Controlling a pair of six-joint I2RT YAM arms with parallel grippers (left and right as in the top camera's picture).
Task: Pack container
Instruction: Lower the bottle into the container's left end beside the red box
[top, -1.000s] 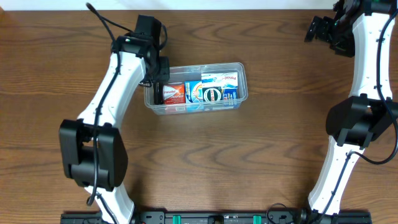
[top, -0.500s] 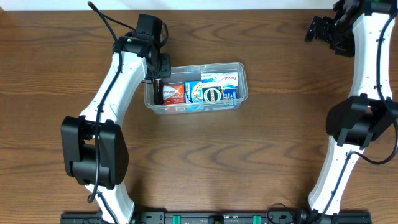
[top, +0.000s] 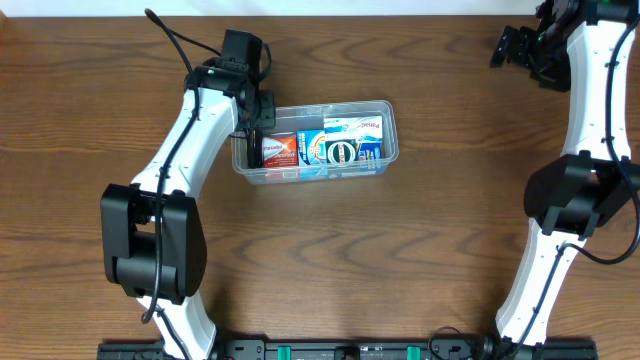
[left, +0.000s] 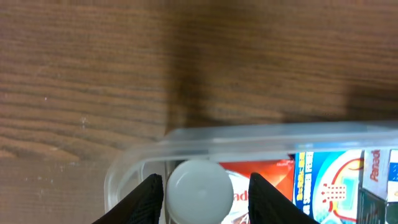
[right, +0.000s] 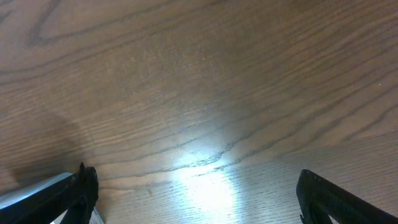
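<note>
Left wrist view: left gripper (left: 205, 193) fingers stand loosely around a white round cap (left: 198, 186) at the left end of the clear rectangular plastic container (left: 249, 138), mid-table. Tilted, it could wedge against the red printed packet (left: 261, 177). Right gripper (right: 199, 193) gapes empty, far right.

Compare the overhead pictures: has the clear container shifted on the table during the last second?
No. The container lies at the same spot against the wood grain of the table, its corners unmoved.
</note>
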